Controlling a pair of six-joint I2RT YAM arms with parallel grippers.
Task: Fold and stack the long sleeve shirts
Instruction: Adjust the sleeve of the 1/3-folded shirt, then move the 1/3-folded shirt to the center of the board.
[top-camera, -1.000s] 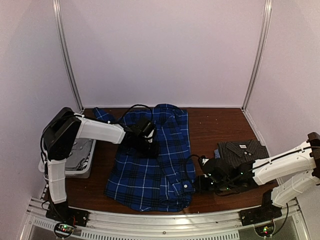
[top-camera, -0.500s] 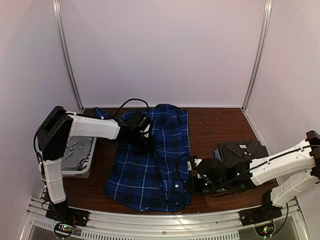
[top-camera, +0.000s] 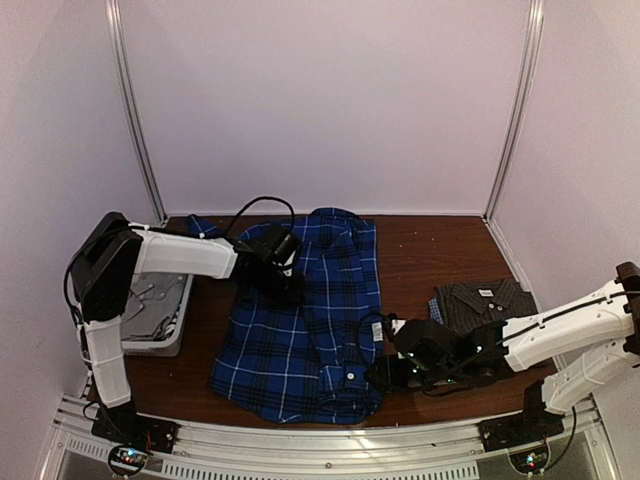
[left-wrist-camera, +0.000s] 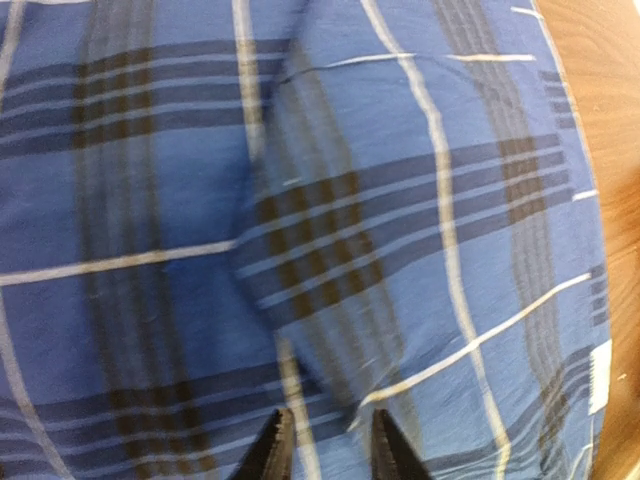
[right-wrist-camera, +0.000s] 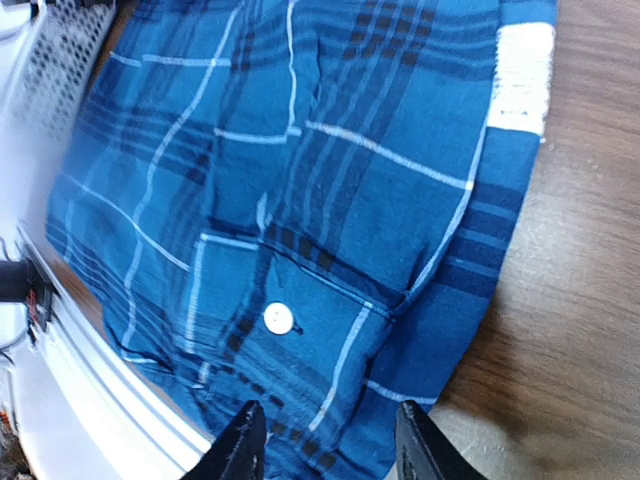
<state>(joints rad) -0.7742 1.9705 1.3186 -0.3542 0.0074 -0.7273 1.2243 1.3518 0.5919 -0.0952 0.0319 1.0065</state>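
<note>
The royal-blue plaid shirt lies spread flat on the brown table, collar toward the back. It also fills the left wrist view and the right wrist view. My left gripper hovers over the shirt's upper left part, its fingers a small way apart with flat cloth beneath. My right gripper is open and empty over the shirt's near right corner. A buttoned cuff with a white button lies just ahead of its fingers. A folded dark grey checked shirt lies at the right.
A white mesh basket stands at the table's left edge, and shows in the right wrist view. Bare brown table lies behind the grey shirt. The metal rail runs along the near edge, close to the shirt's hem.
My right gripper has moved left from beside the grey shirt to over the plaid shirt's near right corner. My left gripper has shifted a little back and to the left.
</note>
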